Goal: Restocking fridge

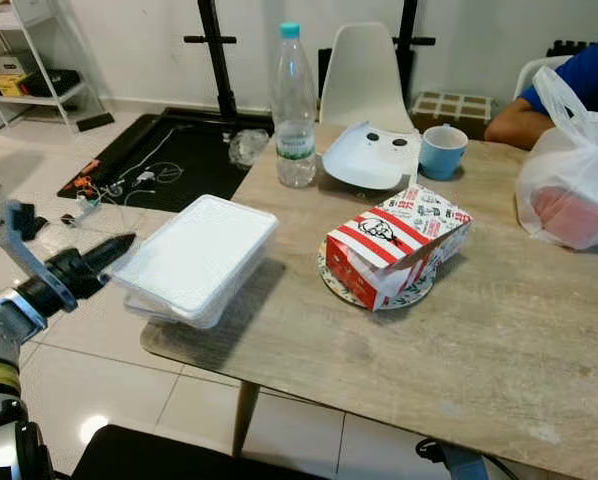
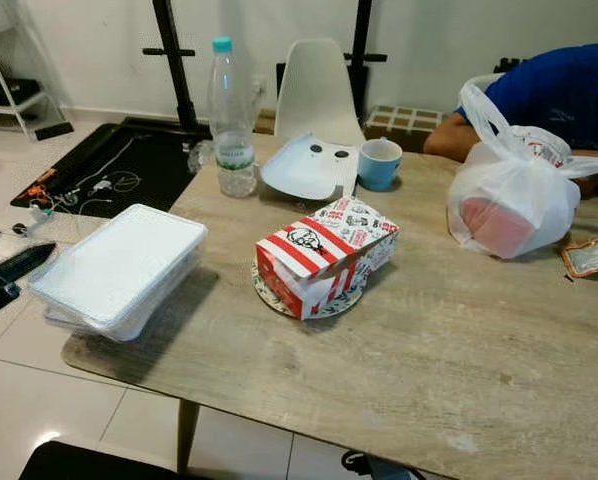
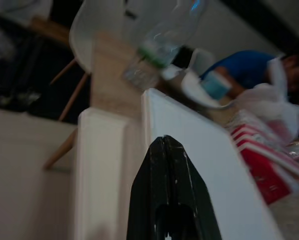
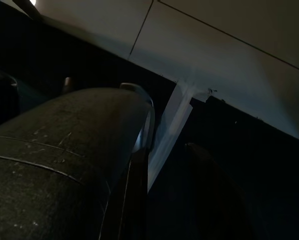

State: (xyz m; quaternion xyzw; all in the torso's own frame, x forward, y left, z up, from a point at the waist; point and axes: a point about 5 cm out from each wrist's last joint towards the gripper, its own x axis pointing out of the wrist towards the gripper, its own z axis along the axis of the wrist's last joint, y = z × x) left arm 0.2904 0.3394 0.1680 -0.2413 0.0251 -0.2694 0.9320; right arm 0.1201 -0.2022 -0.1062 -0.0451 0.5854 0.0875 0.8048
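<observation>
Left gripper beside white food container at bench corner; early stage, fridge trip remaining; right gripper unclear.

Container on table, left of box
</observation>
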